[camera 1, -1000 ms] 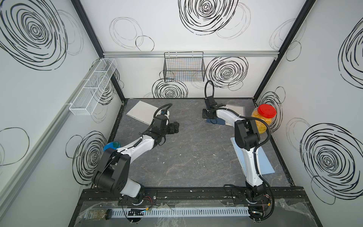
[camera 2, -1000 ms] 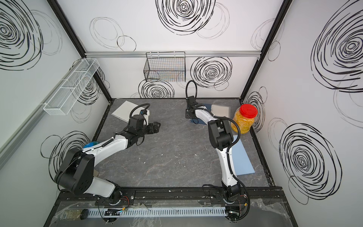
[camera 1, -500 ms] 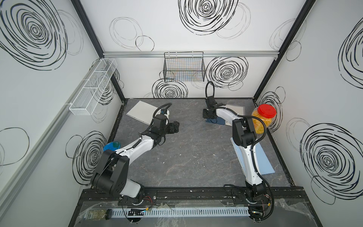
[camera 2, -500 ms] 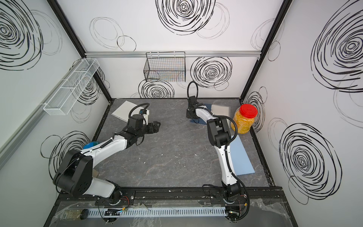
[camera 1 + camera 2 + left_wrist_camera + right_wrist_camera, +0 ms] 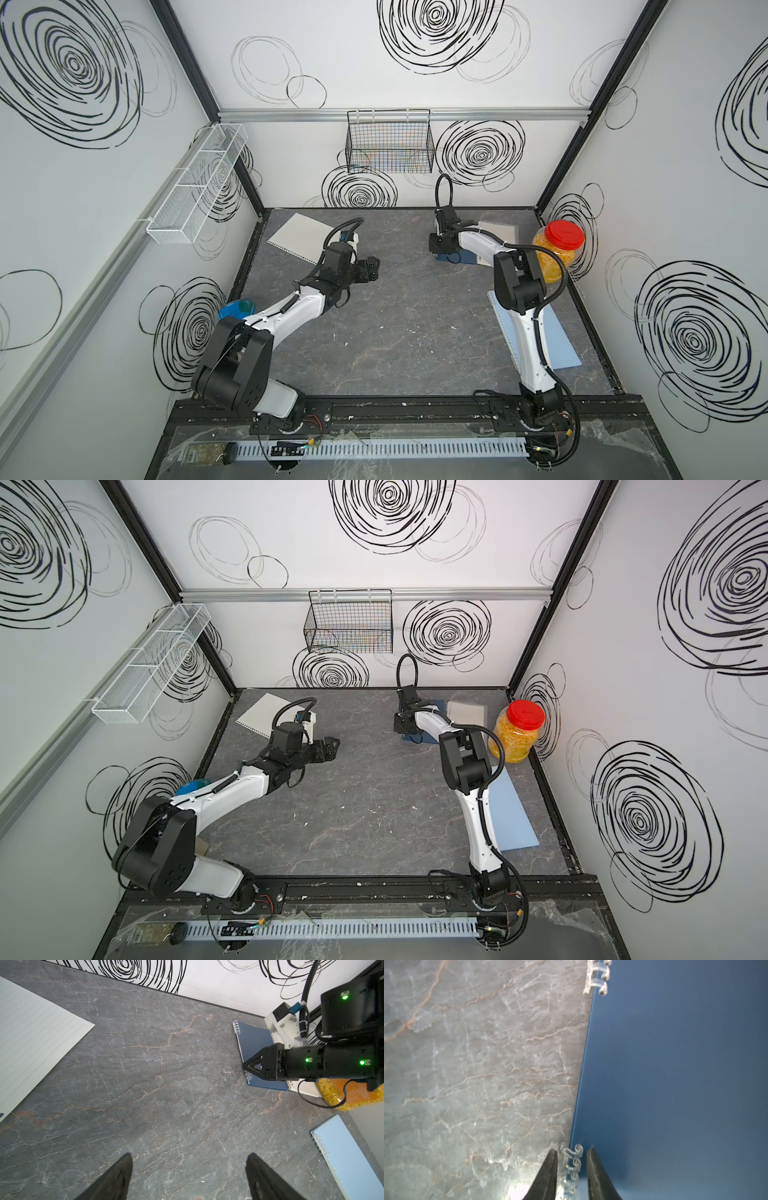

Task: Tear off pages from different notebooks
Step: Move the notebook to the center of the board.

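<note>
**A:** Where is the dark navy spiral-bound notebook (image 5: 255,1043)?

**B:** Flat on the grey marbled table (image 5: 415,332), cover shut, near the white back wall (image 5: 291,166) on the robot's right side. The right claw (image 5: 572,1149) is down at its bound edge with its jaws a narrow gap apart. One finger is on the table, one on the cover, and the clear plastic rings (image 5: 574,1164) sit between them. Not pinched yet, I'd say.

**A:** And the left claw (image 5: 189,1155)?

**B:** Spread wide and empty, hovering over bare table, well apart from the notebook.

**A:** How should the pinch go?

**B:** Squarely across the rings, tips kept low so the outer finger doesn't ride over them. Gently, too. That plastic looks slippery, and a thin notebook probably skids rather than lifts.

**A:** Which way does it lie?

**B:** The bound edge faces the table's middle and runs roughly from back wall to front, slightly skewed. The claw sits at its front end. I take that edge for the long axis, though the right arm (image 5: 342,1057) hides much of the cover.
</note>
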You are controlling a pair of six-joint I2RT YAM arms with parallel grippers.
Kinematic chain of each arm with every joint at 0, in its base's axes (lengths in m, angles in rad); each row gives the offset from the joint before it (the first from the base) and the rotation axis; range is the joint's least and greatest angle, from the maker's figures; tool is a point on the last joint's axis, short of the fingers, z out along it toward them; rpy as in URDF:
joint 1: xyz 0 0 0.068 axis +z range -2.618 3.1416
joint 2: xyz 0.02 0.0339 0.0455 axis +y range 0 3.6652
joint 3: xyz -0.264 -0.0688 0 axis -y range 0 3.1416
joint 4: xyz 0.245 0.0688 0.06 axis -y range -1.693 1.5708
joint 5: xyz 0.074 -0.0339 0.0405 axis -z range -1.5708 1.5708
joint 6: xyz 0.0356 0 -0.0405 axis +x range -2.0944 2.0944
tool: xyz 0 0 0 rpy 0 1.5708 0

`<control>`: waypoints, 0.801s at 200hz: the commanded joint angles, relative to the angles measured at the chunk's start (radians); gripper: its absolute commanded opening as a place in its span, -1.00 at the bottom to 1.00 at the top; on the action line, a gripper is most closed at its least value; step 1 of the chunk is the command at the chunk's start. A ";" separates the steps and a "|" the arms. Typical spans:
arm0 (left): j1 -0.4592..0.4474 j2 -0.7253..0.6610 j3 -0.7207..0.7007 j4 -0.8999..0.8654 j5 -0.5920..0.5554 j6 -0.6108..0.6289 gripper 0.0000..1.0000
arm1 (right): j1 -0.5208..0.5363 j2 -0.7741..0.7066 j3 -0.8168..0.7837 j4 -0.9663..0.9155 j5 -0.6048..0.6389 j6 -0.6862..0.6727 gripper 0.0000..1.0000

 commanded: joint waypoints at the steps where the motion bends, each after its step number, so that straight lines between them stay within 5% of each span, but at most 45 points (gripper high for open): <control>1: -0.010 -0.026 -0.001 0.012 0.008 0.025 0.77 | 0.011 -0.043 -0.066 -0.046 -0.055 -0.019 -0.46; 160: -0.015 0.016 0.017 0.015 0.028 0.020 0.77 | 0.152 -0.230 -0.287 -0.037 -0.074 -0.026 -0.55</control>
